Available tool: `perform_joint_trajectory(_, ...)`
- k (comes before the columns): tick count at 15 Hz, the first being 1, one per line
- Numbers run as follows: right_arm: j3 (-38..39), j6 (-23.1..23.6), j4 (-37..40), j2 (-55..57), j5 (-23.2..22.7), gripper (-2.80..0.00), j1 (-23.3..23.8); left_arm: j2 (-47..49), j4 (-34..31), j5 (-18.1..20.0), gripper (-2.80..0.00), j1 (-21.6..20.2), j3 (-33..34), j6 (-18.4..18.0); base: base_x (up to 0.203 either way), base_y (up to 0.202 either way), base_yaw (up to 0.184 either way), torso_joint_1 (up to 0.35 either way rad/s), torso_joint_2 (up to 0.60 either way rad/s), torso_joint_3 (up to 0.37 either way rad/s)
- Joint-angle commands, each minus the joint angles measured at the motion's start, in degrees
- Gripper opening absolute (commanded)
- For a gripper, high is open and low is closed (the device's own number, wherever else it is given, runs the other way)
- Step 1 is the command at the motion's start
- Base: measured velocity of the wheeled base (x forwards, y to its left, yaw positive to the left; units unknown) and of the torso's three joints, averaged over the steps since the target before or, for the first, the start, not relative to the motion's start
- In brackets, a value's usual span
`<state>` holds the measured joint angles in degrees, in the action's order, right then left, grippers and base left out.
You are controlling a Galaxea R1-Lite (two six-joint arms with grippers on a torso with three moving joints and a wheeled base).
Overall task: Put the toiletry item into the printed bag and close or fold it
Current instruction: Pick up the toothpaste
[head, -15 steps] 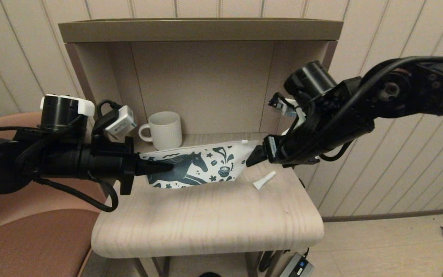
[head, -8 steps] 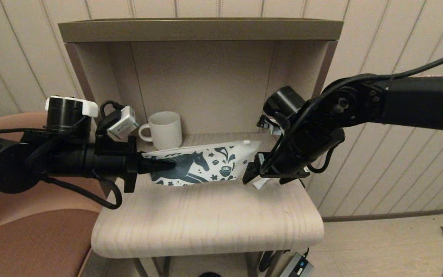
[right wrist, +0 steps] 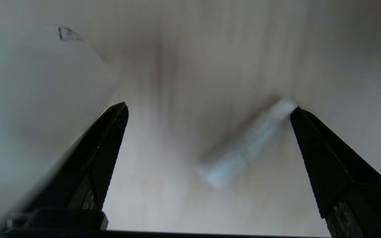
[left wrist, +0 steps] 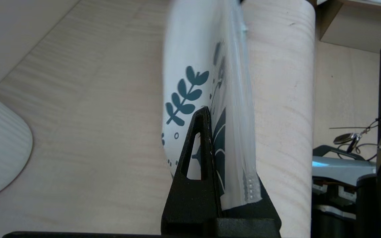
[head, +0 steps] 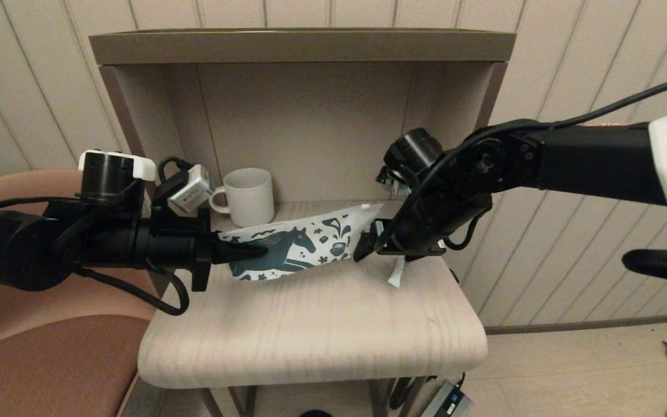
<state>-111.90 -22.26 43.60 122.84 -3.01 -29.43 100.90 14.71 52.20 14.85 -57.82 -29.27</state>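
Note:
The printed bag (head: 304, 246), white with a dark teal horse, stands on edge across the back of the wooden table top (head: 310, 330). My left gripper (head: 257, 251) is shut on its left end; in the left wrist view the bag (left wrist: 207, 66) is pinched between the black fingers (left wrist: 197, 158). The toiletry item (head: 396, 272), a tiny white tube, lies on the table just right of the bag. My right gripper (head: 380, 255) hangs low over it, open. In the right wrist view the tube (right wrist: 243, 153) lies between the spread fingertips (right wrist: 116, 119), apart from the near one and close to the far one.
A white ribbed mug (head: 246, 196) stands at the back left of the shelf niche, behind the bag. The niche's side walls (head: 461, 127) stand behind both arms. A brown seat (head: 32, 359) is at the left, and a power brick (head: 449, 399) lies on the floor.
My right arm has swung left and down from above the bag's right end to over the tube. The tube has turned more upright in view. The left gripper and bag shifted slightly right.

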Motion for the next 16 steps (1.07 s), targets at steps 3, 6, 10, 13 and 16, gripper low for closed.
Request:
perform_joint_trajectory(3, -0.08, -0.06, -0.32, 1.36, -0.02, 0.00, -0.10, 0.69, 0.93, 0.27, -2.80, 0.01, -0.01, -0.17, 0.000, 0.000, 0.000, 0.000, 0.00, 0.000)
perform_joint_trajectory(6, 0.10, 0.00, 2.54, 0.32, 1.74, 0.00, 0.05, 0.79, 0.93, 0.27, -2.80, 0.01, -0.10, -0.17, 0.000, 0.000, 0.000, 0.000, 0.00, 0.000)
perform_joint_trajectory(10, 0.02, 2.11, 5.42, -1.26, 9.21, 0.00, -0.63, 0.88, 0.93, 0.36, -2.80, 0.01, -0.19, -0.10, 0.000, 0.000, 0.000, 0.000, 0.00, 0.000)
perform_joint_trajectory(13, 0.01, 2.22, 5.32, -0.92, 10.64, 0.00, -0.81, 0.88, 0.93, 0.36, -2.80, 0.01, -0.19, -0.09, 0.000, 0.000, 0.000, 0.000, 0.00, 0.000)
perform_joint_trajectory(16, 0.01, 2.05, 4.92, 0.12, 10.47, 0.00, -0.89, 0.88, 0.93, 0.36, -2.80, -0.07, -0.10, -0.17, 0.000, 0.000, 0.000, 0.000, 0.00, 0.000)
